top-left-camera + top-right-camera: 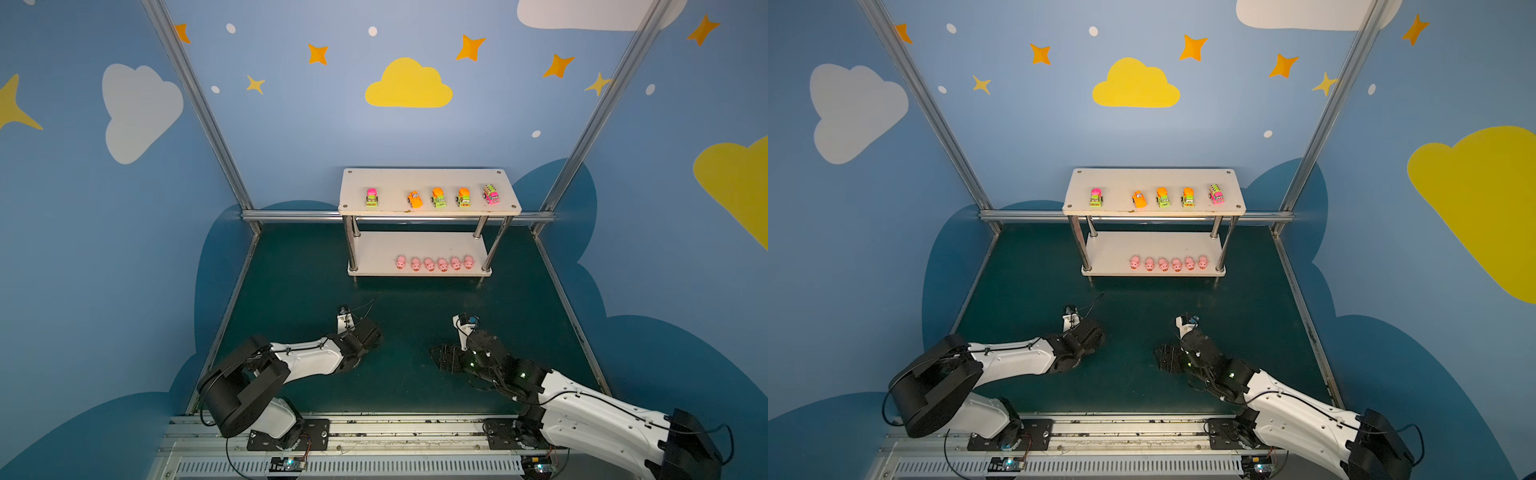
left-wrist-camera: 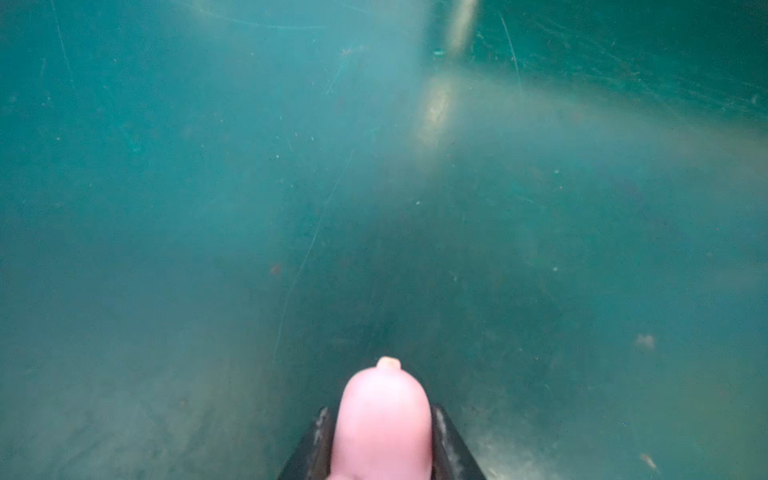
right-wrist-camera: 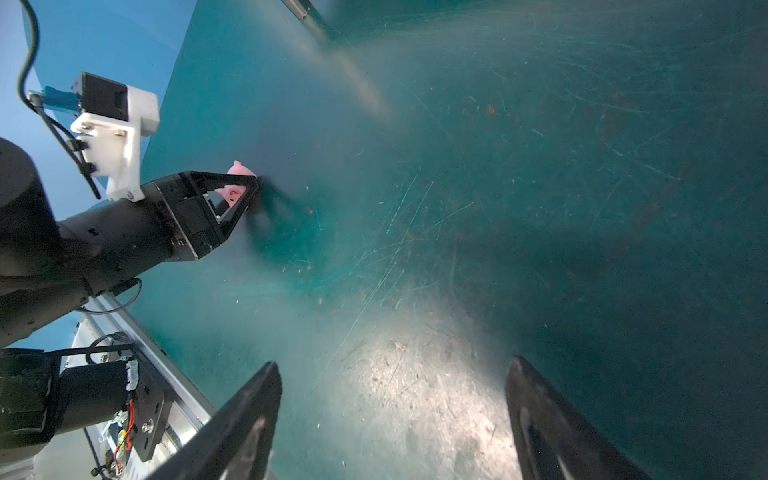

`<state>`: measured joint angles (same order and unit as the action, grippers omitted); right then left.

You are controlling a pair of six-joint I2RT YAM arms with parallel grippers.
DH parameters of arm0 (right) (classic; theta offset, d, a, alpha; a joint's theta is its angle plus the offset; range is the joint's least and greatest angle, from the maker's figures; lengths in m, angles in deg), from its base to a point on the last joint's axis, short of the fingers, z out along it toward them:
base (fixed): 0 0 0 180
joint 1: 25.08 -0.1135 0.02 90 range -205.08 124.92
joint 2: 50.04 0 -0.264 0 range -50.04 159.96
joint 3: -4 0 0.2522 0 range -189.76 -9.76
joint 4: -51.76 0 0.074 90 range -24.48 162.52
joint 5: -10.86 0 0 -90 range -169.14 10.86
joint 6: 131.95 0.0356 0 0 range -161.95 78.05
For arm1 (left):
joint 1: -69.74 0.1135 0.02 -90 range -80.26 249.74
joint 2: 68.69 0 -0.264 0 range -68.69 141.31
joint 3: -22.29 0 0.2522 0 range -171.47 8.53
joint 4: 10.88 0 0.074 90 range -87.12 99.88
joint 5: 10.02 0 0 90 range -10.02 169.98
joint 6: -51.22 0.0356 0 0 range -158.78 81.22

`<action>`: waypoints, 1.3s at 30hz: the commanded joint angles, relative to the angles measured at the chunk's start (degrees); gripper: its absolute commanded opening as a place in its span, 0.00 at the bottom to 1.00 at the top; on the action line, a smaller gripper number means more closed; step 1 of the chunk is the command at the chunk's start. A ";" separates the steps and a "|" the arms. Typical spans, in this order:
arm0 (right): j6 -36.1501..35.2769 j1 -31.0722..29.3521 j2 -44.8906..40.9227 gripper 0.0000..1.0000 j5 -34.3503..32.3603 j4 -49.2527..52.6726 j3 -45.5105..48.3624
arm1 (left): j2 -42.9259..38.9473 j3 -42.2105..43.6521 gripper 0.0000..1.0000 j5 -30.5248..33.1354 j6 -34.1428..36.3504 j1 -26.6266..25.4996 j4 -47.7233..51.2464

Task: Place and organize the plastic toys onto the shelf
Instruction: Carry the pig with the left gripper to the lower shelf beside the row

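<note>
Pink pig (image 2: 382, 419) clamped in left gripper (image 3: 250, 188), down at the desk (image 1: 415, 316). Right gripper (image 3: 394, 362) beside it: jaws wide apart, empty. Shelf (image 1: 428, 178) well ahead of both grippers, carrying six pigs (image 1: 429, 264) and five vehicles (image 1: 438, 197).

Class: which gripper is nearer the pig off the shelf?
Left. The left gripper clamps the pig; the right gripper stands open, apart from it.

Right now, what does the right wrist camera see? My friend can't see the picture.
The left gripper is shut on a tiny pink pig, close to the scratched green tabletop. Nearer the camera, the right gripper stands wide open with nothing in it.
</note>
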<state>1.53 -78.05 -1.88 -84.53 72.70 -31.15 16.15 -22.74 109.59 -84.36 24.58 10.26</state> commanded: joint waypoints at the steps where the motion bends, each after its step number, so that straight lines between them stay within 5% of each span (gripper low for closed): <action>1: -0.24 0.15 -1.77 0.83 -0.06 0.94 1.12 | 2.00 0.60 0.37 -2.62 -1.60 -0.58 6.93; 7: 0.19 0.10 -4.23 0.83 -0.27 1.39 2.62 | 0.71 -1.15 0.28 -1.27 -1.14 -1.48 10.34; 21: -1.51 0.32 -6.61 0.83 -1.07 3.59 1.39 | -4.41 -12.64 0.28 1.00 9.16 -0.32 16.43; 39: -2.10 2.10 -12.16 0.83 -2.42 11.64 -1.34 | 19.76 -43.09 0.25 -7.75 26.50 9.88 11.21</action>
<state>0.00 -76.28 -13.39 -85.99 81.31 -30.54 34.07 -62.32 103.25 -61.63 33.01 21.95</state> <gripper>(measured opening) 0.832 0.255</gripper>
